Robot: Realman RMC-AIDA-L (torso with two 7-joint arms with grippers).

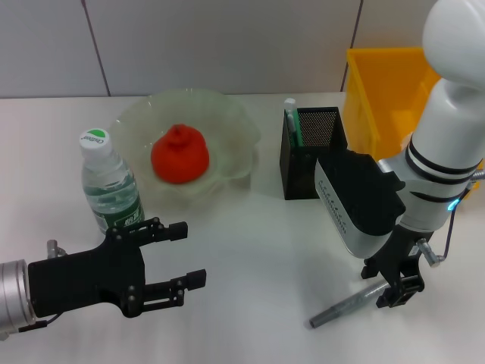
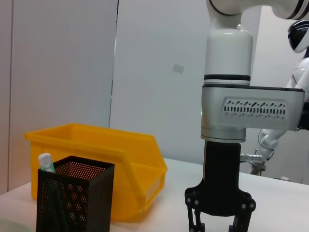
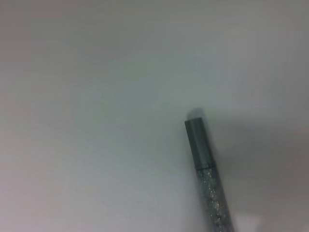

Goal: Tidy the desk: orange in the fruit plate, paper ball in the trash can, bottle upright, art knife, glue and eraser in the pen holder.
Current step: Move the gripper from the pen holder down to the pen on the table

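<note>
Art knife (image 1: 350, 305) on the table, its far end hidden, not yet clamped by right tool (image 1: 400, 292); left tool (image 1: 182, 255) spread apart.

White desk (image 1: 250, 250): smooth, pale surface filling the foreground. Grey wall panels (image 1: 227, 45): behind the desk, divided by thin dark seams. White humanoid figure (image 2: 300, 63): far side of the room, perhaps a second robot, only partly visible at the edge of the left wrist view.
</note>
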